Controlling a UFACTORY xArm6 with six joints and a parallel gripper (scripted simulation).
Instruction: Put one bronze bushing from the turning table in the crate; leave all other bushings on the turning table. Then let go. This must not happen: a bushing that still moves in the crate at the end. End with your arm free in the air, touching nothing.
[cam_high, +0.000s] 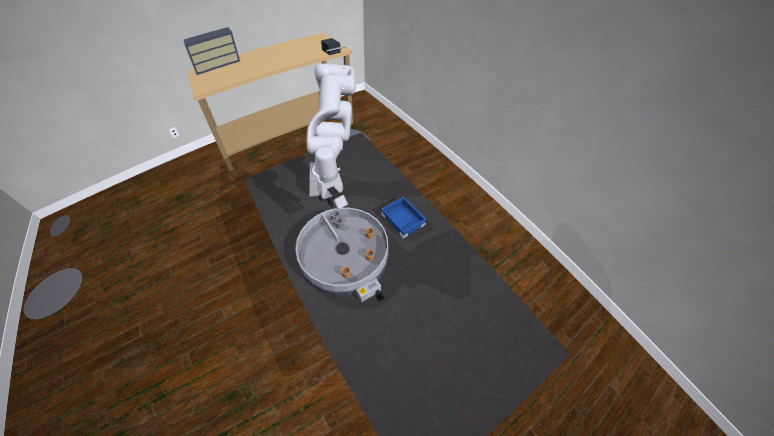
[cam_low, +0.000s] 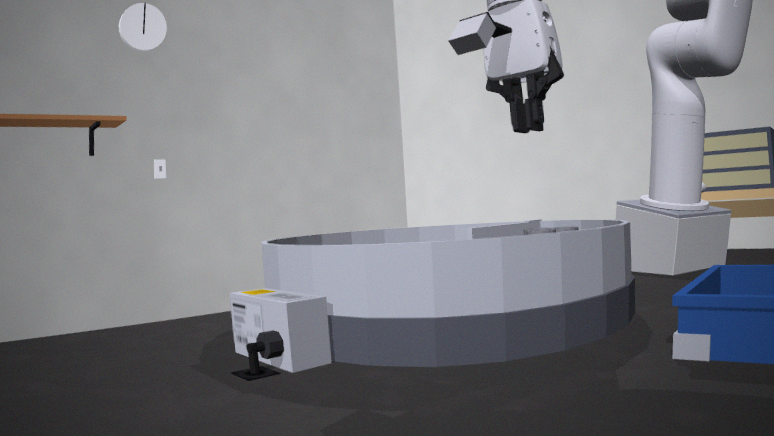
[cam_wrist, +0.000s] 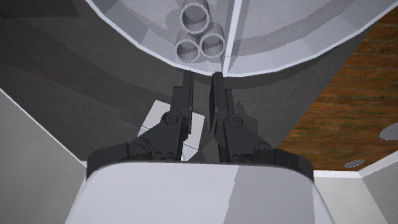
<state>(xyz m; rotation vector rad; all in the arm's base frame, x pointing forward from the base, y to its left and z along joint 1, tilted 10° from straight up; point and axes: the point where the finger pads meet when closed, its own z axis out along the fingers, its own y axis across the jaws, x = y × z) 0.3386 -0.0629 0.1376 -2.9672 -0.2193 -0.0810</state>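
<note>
The gripper (cam_low: 526, 128) is hanging nearly closed, pinching nothing. It is probably needing wider jaws before descending on a bronze bushing (cam_high: 369, 233) far ahead, skipping the grey ones (cam_wrist: 195, 17) nearer.

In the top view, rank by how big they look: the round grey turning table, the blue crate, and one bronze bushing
1. Round grey turning table
2. Blue crate
3. Bronze bushing
</note>
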